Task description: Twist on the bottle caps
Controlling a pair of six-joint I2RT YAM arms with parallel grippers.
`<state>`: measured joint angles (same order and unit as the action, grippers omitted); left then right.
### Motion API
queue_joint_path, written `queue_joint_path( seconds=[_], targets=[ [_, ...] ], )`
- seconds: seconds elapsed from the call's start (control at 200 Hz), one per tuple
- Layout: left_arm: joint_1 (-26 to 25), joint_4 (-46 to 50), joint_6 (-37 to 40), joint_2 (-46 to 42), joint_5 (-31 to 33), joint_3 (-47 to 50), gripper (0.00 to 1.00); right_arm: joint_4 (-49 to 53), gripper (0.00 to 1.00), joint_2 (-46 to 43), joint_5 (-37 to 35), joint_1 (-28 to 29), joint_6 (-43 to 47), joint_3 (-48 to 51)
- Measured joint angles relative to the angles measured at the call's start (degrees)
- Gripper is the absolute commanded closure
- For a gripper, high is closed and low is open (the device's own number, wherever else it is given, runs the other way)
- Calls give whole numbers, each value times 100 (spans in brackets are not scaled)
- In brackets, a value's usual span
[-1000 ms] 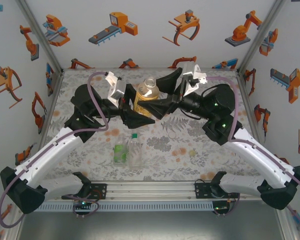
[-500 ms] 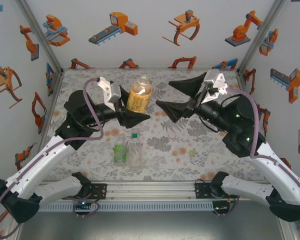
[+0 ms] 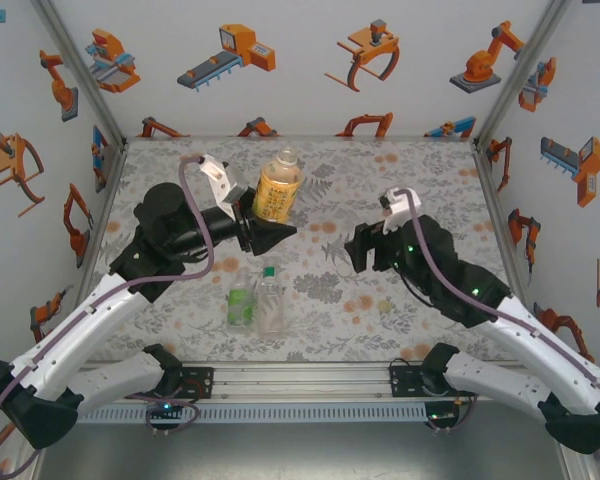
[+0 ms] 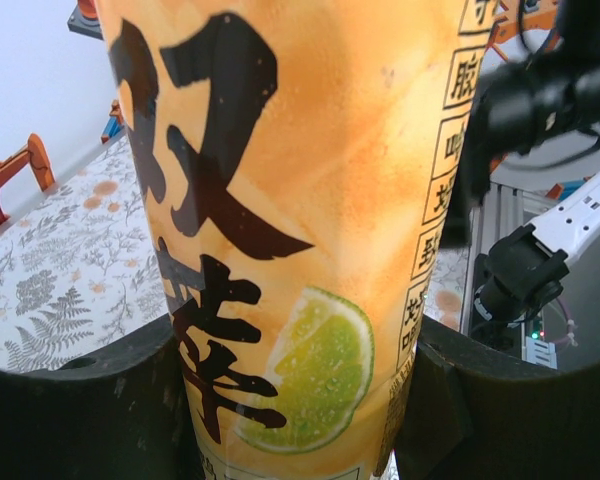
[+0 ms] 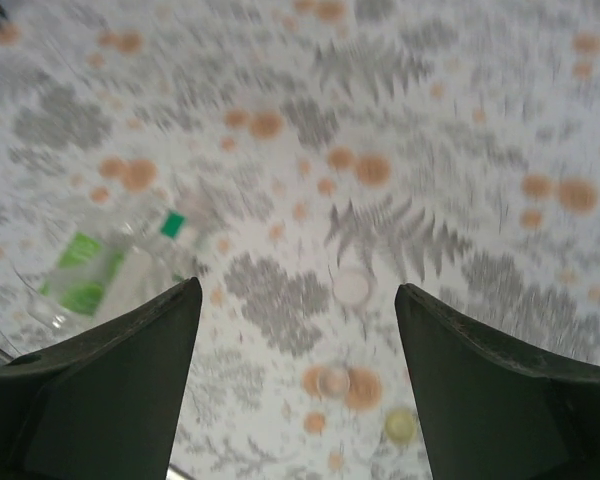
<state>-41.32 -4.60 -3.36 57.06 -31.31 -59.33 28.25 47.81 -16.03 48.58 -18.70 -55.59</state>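
My left gripper [image 3: 263, 226] is shut on the amber bottle [image 3: 277, 190], holding it upright above the back of the table. Up close, its yellow label with dark characters and a lime slice [image 4: 280, 200] sits between the left gripper's [image 4: 290, 400] black fingers [image 4: 80, 410]. My right gripper [image 3: 360, 250] hangs open over the table's middle right, pointing mostly sideways, nothing between the fingers [image 5: 130, 370]. Below the right gripper [image 5: 298, 290] lie three small caps: a whitish one [image 5: 351, 287], a clear one [image 5: 332, 380], a yellowish one [image 5: 400, 427]. The short green bottle [image 3: 241, 305] and the clear bottle [image 3: 270, 303], green cap [image 3: 269, 272] on it, lie together near the front.
The floral table cloth [image 3: 420, 170] is bounded by cage walls left, right and behind. A metal rail [image 3: 300, 378] runs along the near edge. The right wrist view is motion-blurred; the two small bottles [image 5: 90, 270] appear at its left.
My right gripper has pulled away from the amber bottle, moved toward the near right and come lower over the table. The left gripper keeps the bottle, shifted slightly left.
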Motion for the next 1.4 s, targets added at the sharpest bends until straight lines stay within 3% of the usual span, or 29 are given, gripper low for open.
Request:
queue_joint_path(
  seconds=[0.426,0.691,0.761,1.066,1.397],
  targets=[
    [0,197,-26,-50,90,68,76,723,38,341,9,-2,-2020,1388],
    [0,210,-232,-33,87,96,94,852,45,483,199,-212,-2813,1818],
    [0,212,-260,-28,85,98,100,868,45,470,284,-372,-2920,1843],
    [0,254,-297,-31,57,146,100,890,52,540,874,-1346,-3104,2094],
    [0,256,-299,-37,44,151,100,896,53,1412,1134,-1655,-3010,2079]
  ],
)
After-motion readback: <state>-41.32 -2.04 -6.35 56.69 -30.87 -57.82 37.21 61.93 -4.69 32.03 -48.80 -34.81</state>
